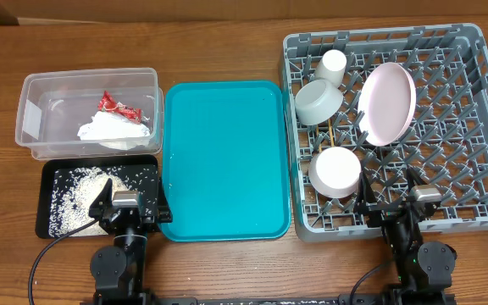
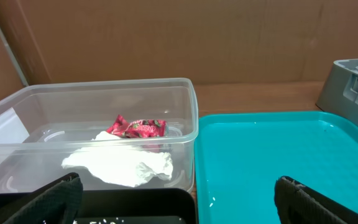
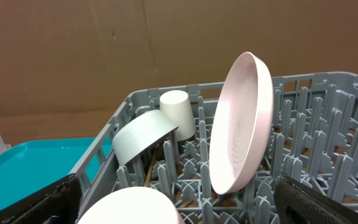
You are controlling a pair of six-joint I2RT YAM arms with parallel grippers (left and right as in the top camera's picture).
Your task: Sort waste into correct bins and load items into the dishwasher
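The clear tub (image 1: 32, 85) holds the red wrapper (image 1: 115, 106) and the white napkin (image 1: 113, 130); both also show in the left wrist view, wrapper (image 2: 138, 127) and napkin (image 2: 126, 165). The black tray (image 1: 51, 227) holds rice scraps (image 1: 79, 195). The grey dish rack (image 1: 481, 102) holds the white cup (image 1: 333, 66), grey-green bowl (image 1: 318, 102), pink plate (image 1: 388, 103) on edge, white bowl (image 1: 336, 172) and chopsticks (image 1: 335, 135). My left gripper (image 1: 130, 202) is open and empty over the black tray's front. My right gripper (image 1: 396, 196) is open and empty over the rack's front.
A large teal tray (image 1: 225, 161) lies between the bins and the rack, with a few rice grains (image 2: 211, 200) on it. The wooden table (image 1: 244, 263) runs along the front. A brown cardboard wall (image 2: 166, 37) stands behind.
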